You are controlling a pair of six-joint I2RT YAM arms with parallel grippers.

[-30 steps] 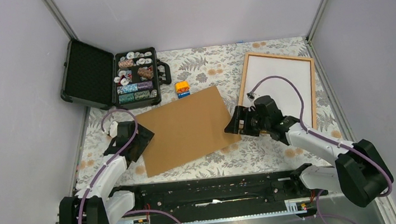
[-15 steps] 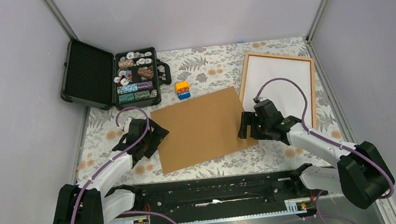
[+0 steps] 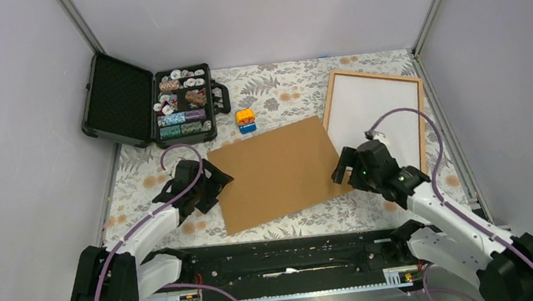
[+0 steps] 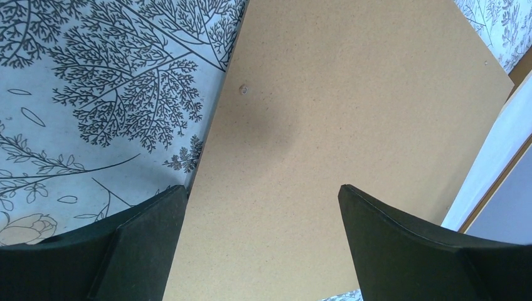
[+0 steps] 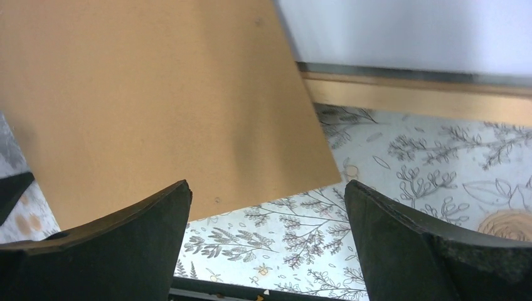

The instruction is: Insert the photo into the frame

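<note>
Both hands were held wide open with nothing gripped, left hand (image 3: 209,188) at the brown board (image 3: 277,173) left edge, right hand (image 3: 344,169) at its right edge, board corner just beside the frame (image 3: 329,104), photo (image 3: 383,103) laid white side up inside it, far right on the counter (image 3: 272,89).

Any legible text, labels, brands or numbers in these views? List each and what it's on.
No readable text in any view.
Chips in the black case: markings too small to read.
Orange and blue block: too small to tell whether it bears print.
Brown backing board: plain, no print.
Photo, white side up in the frame: blank.
Tablecloth: floral pattern only.
</note>
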